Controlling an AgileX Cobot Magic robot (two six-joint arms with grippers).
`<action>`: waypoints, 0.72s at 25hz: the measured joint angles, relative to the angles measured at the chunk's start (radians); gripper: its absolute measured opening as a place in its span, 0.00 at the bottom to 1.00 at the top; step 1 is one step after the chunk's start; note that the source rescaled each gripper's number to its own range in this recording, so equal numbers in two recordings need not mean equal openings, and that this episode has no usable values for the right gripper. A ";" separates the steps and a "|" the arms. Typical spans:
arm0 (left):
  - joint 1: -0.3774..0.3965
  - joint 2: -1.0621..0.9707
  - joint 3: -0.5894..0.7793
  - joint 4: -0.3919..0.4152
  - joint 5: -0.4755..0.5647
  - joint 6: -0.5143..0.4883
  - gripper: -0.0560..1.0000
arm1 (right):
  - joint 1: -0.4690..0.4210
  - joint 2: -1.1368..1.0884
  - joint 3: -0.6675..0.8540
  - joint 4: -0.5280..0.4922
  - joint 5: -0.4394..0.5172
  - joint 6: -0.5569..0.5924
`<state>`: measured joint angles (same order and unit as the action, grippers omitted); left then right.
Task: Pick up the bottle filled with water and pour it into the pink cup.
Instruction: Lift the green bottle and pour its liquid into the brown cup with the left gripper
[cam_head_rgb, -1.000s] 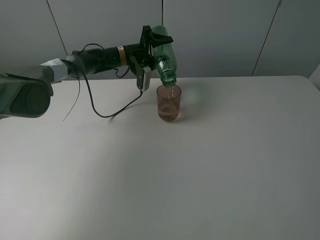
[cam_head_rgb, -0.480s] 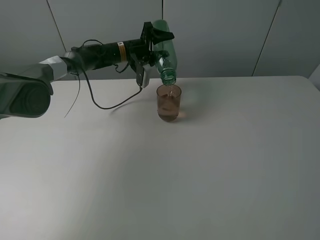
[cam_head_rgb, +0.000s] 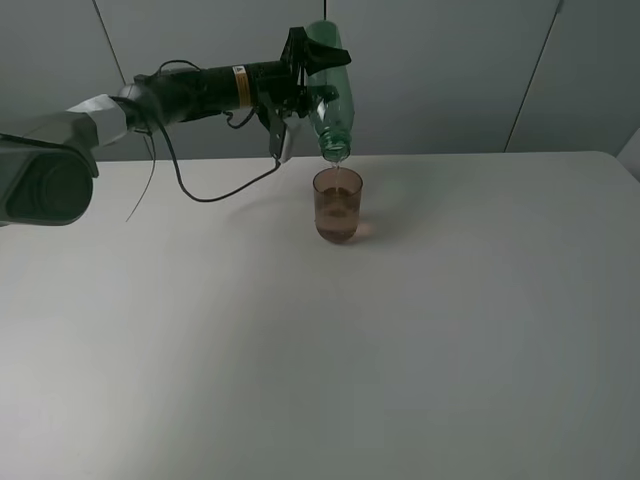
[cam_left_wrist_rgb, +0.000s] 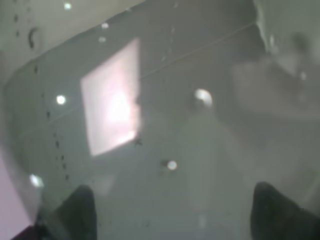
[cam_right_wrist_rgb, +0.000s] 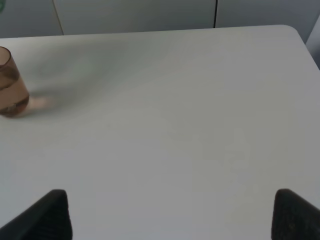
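Note:
The green bottle (cam_head_rgb: 329, 100) hangs almost upside down, its open neck just above the pink cup (cam_head_rgb: 337, 205). My left gripper (cam_head_rgb: 312, 68) is shut on the bottle's body. The cup stands upright on the white table (cam_head_rgb: 400, 340) and holds water to about mid height. In the left wrist view the bottle's see-through green wall (cam_left_wrist_rgb: 165, 125) fills the picture, with drops on it. The cup also shows in the right wrist view (cam_right_wrist_rgb: 10, 84) at the far side, well away from my right gripper (cam_right_wrist_rgb: 170, 220), whose dark fingertips (cam_right_wrist_rgb: 47, 215) stand wide apart and hold nothing.
The left arm (cam_head_rgb: 190, 95) reaches in from the left above the table's back edge, a black cable (cam_head_rgb: 200, 190) hanging under it. Grey wall panels stand behind the table. The table's right edge (cam_right_wrist_rgb: 307, 45) shows in the right wrist view.
The bottle has tipped steeper and risen slightly, its neck now a little higher over the cup. The thin stream of water seen earlier has thinned out. The cup has not moved.

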<state>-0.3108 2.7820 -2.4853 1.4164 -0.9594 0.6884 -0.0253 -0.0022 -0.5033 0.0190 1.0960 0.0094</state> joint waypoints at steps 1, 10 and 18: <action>0.000 -0.002 0.000 0.010 0.000 0.000 0.05 | 0.000 0.000 0.000 0.000 0.000 0.000; -0.001 -0.021 0.000 0.040 0.002 0.000 0.05 | 0.000 0.000 0.000 0.000 0.000 0.000; -0.014 -0.028 0.000 0.052 0.002 0.037 0.05 | 0.000 0.000 0.000 0.000 0.000 0.000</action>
<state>-0.3251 2.7543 -2.4853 1.4681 -0.9573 0.7250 -0.0253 -0.0022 -0.5033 0.0190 1.0960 0.0094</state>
